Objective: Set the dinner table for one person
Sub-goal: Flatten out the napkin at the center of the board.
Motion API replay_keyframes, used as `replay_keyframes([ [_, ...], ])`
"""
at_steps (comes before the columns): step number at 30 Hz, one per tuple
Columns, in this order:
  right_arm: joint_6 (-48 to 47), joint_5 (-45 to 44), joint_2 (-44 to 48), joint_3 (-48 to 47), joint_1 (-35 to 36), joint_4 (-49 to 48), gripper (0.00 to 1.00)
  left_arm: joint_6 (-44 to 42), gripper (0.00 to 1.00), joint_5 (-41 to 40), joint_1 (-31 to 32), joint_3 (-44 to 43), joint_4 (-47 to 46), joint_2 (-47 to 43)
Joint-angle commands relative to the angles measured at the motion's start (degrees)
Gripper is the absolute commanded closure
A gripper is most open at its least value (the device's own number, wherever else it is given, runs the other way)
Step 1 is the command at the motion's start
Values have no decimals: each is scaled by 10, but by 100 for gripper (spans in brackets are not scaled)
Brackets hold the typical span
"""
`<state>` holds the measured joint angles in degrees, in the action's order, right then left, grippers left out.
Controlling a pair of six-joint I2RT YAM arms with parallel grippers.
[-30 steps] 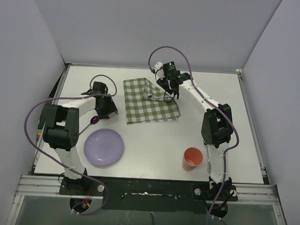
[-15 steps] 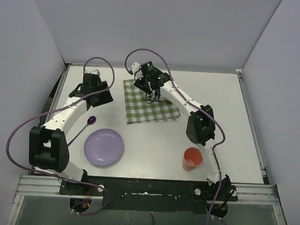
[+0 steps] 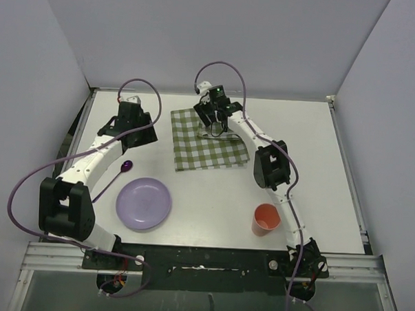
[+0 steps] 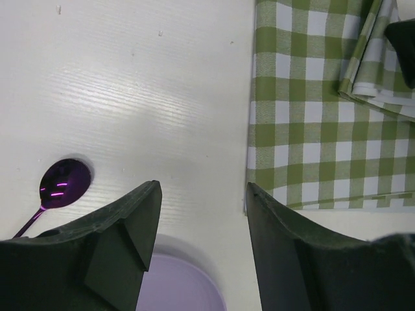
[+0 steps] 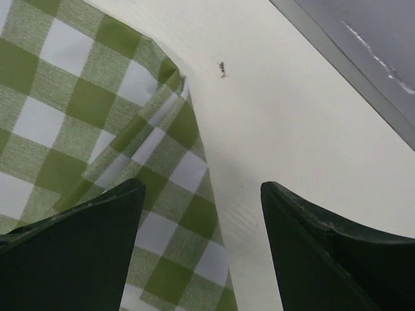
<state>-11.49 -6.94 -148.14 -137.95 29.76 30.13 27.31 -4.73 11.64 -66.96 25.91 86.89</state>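
Note:
The white dinner table (image 3: 310, 160) carries a green-and-white checked cloth (image 3: 208, 145) at the far middle, with its far right corner folded over (image 3: 214, 130). A purple plate (image 3: 144, 203) lies near left and a purple spoon (image 3: 126, 167) lies beside it. An orange cup (image 3: 266, 219) stands near right. My left gripper (image 3: 143, 135) is open and empty above bare table left of the cloth; its view (image 4: 201, 188) shows the spoon (image 4: 63, 183), the plate (image 4: 175, 285) and the cloth (image 4: 324, 116). My right gripper (image 3: 216, 125) is open and empty over the cloth's folded edge (image 5: 202, 186).
The table's metal edging (image 3: 345, 161) runs along the right side, and the back edge shows in the right wrist view (image 5: 350, 71). Grey walls close in the back and both sides. Purple cables loop off both arms.
My left gripper has left the spoon and drawn back toward the far left. My right gripper swung left over the cloth, then came partly back to the folded corner.

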Motion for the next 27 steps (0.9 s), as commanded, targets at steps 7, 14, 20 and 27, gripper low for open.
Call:
replay_keyframes([
  [7,19,67,-37,-109,65,-79,26,-9,46,-33,13,23,-8,-70],
  [14,-21,35,-38,-98,81,-105,24,-4,46,-18,15,43,-23,-73],
  [20,-59,8,-56,-62,81,-136,24,-4,46,-7,15,59,-29,-81],
  [27,-110,-16,-81,-61,84,-186,22,3,46,6,18,75,-40,-86],
])
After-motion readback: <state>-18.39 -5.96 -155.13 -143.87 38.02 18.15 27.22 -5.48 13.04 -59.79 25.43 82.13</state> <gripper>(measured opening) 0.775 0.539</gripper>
